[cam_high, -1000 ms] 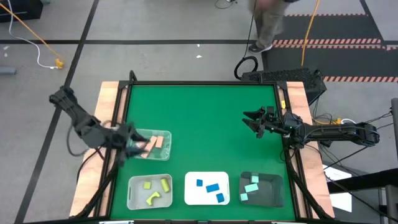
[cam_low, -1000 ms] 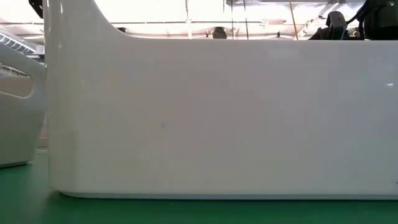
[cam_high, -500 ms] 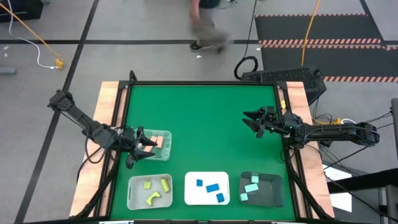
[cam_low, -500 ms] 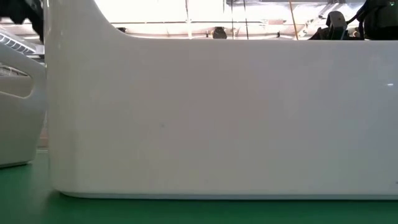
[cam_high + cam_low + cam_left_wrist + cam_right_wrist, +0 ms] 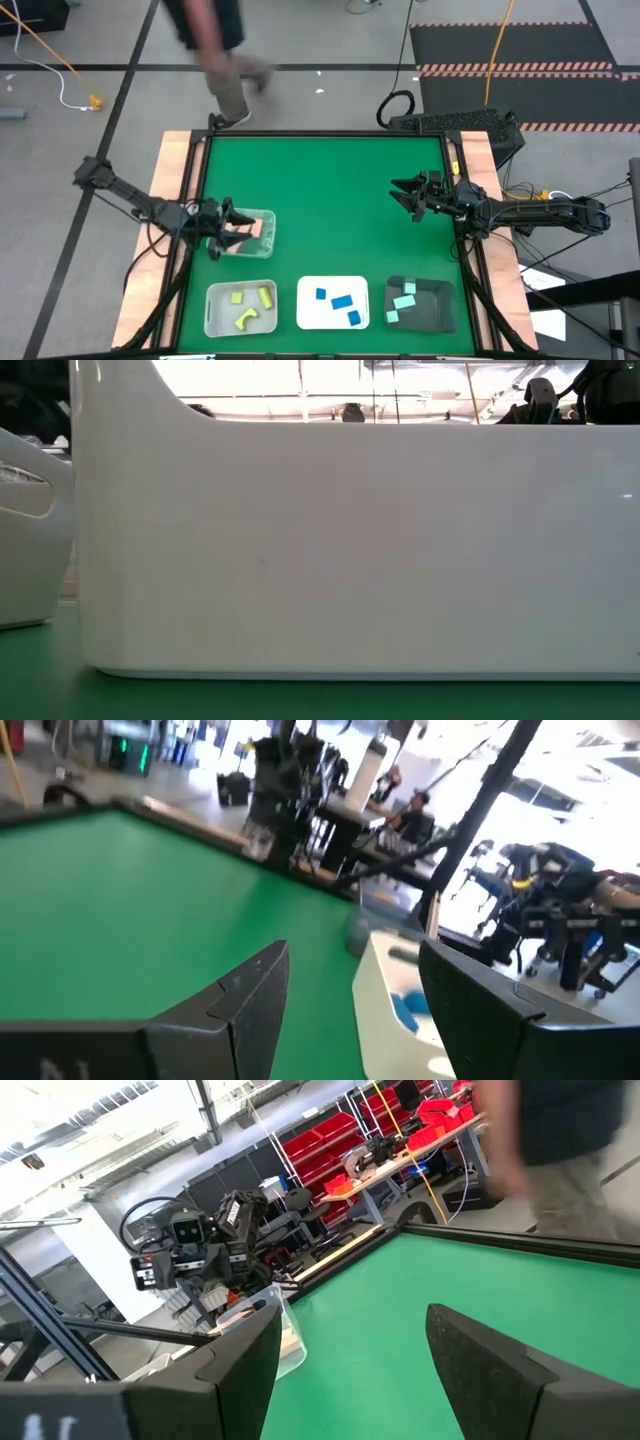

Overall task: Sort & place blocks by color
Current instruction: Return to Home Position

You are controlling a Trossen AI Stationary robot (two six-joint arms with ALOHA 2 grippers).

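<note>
The left arm (image 5: 135, 203) has come down since a second ago, and a person (image 5: 215, 45) has walked across the floor beyond the desk (image 5: 330, 170); the right arm (image 5: 530, 212) has not stirred.

Every block appears to sit in a tray. The salmon-pink blocks (image 5: 258, 229) lie in the clear tray (image 5: 262, 250) below the left fingers (image 5: 235, 1005). Off to one side of those fingers, along the desk's near edge, are the yellow-green blocks (image 5: 262, 296) in a grey tray (image 5: 214, 322), the blue blocks (image 5: 342, 302) in the white tray (image 5: 306, 320) and the mint blocks (image 5: 404, 301) in the dark tray (image 5: 440, 318). No loose block shows on the green.

The left fingers stand apart with nothing between them, their tips well above the clear tray. The right fingers (image 5: 490, 1365) are likewise apart and empty, well away from all trays near the desk's right edge.

The sorting looks finished, so the remaining job is to park. For the left arm, that likely means retreating toward its own side. Keeping the fingers spread seems sensible, and the right arm probably needs little or no travel.
</note>
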